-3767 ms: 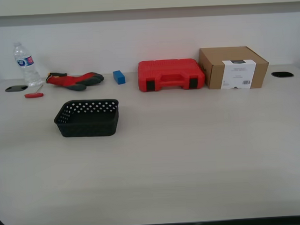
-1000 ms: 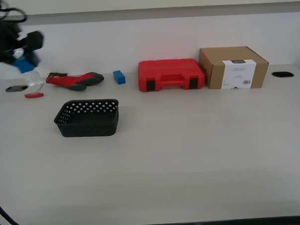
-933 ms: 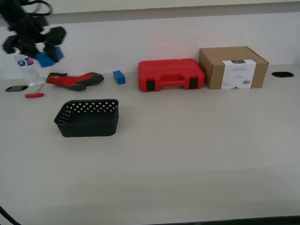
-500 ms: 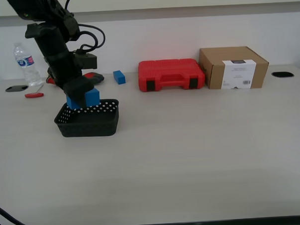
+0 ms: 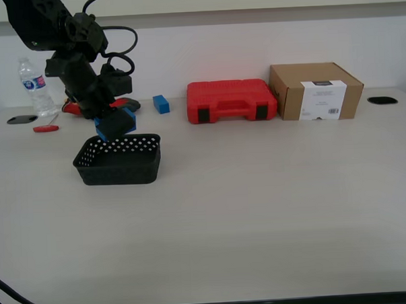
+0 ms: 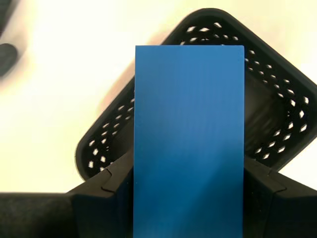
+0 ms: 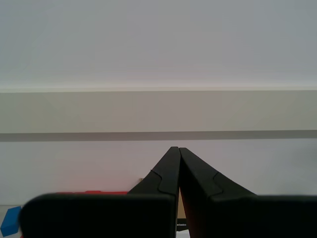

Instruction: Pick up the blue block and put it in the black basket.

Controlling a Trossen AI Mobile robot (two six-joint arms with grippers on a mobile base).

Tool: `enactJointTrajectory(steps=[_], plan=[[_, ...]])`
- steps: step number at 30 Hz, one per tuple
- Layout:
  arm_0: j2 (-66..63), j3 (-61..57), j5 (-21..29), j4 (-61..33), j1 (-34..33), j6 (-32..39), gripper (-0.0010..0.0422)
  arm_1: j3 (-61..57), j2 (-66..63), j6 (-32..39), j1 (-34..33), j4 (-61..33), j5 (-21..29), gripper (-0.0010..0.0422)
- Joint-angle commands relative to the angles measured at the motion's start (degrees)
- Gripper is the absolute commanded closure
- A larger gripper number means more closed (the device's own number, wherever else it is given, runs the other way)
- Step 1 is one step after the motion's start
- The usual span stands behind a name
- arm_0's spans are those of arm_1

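The blue block (image 5: 115, 124) is clamped in the first pincer (image 5: 114, 123) above the one black basket (image 5: 119, 159). One smaller blue cuboid (image 5: 161, 104), one red toolcase (image 5: 231, 101) and one cardboard box (image 5: 315, 91) are ranged behind on the desk (image 5: 259, 210). The second pincer (image 7: 178, 153) is pressed together.

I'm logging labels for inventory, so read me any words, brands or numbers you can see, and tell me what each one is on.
Nothing is legible.
Cardboard box: white label with a dark strip and a barcode, text too small to read.
Water bottle: blue label, too blurred to read.
Red toolcase, blue block, black basket: no text visible.
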Motion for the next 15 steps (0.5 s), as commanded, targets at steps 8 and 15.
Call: enactJointTrajectory(steps=[8,15], plan=[[0.0,0.1,0.0,-0.4,0.0,0.0,0.0413,11.1,7.6,-5.7,0.1,-13.9,-0.2,0.0272],[0.0,0.1,0.0,-0.4,0.0,0.0,0.0413,11.1,7.6,-6.3,0.1,-14.1,-2.8,0.002]])
